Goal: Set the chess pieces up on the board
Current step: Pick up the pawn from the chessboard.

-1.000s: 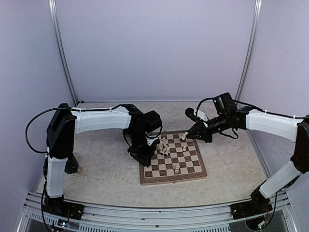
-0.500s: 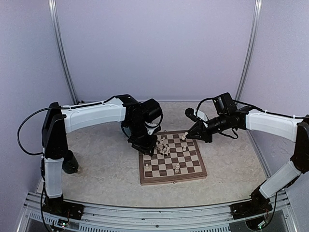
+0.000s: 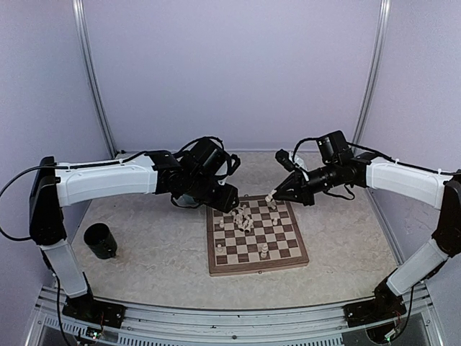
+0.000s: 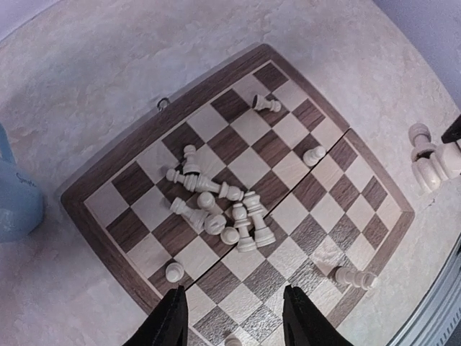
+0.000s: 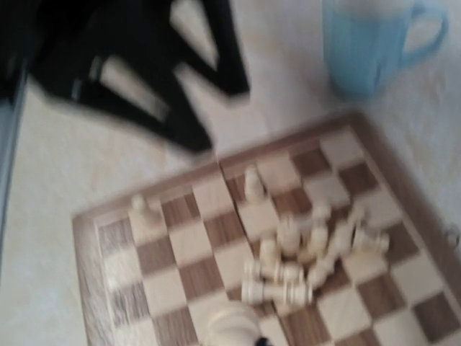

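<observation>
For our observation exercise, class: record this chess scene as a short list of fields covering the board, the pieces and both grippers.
board: square wooden chessboard with dark brown and cream squares
pieces: small cream chess figures, most heaped and toppled near the middle
left gripper: open, empty, above the board
right gripper: shut on one cream piece, near the board's far edge
extras: pale blue mug beside the board; black cup

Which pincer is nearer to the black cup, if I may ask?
Left. The left pincer is over the far-left corner of the board, right of the black cup; the right pincer is farther right, over its far edge.
</observation>
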Tool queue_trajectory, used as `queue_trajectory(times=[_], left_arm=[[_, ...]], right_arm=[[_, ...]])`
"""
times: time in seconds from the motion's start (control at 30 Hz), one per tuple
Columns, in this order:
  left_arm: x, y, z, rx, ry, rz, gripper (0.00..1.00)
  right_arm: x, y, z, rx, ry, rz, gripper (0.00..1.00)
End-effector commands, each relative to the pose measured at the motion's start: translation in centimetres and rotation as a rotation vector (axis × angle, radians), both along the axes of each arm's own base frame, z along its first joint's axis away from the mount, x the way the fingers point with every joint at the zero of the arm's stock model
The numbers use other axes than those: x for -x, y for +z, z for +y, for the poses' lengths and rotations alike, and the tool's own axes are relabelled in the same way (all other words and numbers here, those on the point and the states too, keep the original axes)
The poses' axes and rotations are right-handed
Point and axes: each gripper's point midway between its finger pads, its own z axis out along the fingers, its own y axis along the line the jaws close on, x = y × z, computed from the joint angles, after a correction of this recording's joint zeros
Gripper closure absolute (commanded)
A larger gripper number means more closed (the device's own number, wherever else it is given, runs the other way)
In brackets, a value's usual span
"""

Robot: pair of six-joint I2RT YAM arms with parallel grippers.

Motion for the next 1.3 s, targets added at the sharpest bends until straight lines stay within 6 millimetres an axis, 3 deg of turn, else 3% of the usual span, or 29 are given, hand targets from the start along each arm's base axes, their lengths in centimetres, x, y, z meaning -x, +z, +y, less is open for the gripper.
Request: queue_trajectory(times=[0.0,0.1,0.2,0.27,0.43,0.67,0.9,1.27], left_arm=[[-2.9,5.6,-1.4,0.212,0.021,-0.157,0.56],[-3.9,1.3,0.7,0.053,0.102,-0.07,0.57],[-3.0,-2.1,1.5,-0.08,0.094,-0.024,0.56],[-2.0,-3.4,1.2,-0.102,0.06,0.004,0.55],[-1.5,-5.1,0.9,-0.129,0.04,0.044,0.54],[-2.1,-8.1,2.5,-0.19,0.083,0.125,0.59],[-1.6,-9.2,2.5,-0.205,0.066,0.158,0.59],[-2.0,-10.1,1.5,-0.192,0.043,0.183,0.75]], right_arm=[[-0.2,2.4,1.4,-0.062,0.033,0.041,1.0],[-0.4,1.5,1.1,-0.036,0.018,0.039,1.0],[-0.4,0.6,0.6,-0.022,-0.008,0.011,1.0],[-0.8,-0.2,0.2,-0.003,-0.035,-0.021,1.0],[-1.1,-1.0,-0.1,0.029,-0.043,-0.042,1.0],[-0.9,-1.9,-0.1,0.039,-0.03,-0.025,1.0],[-1.0,-2.3,-0.1,0.049,-0.027,-0.031,1.0],[-0.9,-2.9,-0.2,0.058,-0.022,-0.022,1.0]])
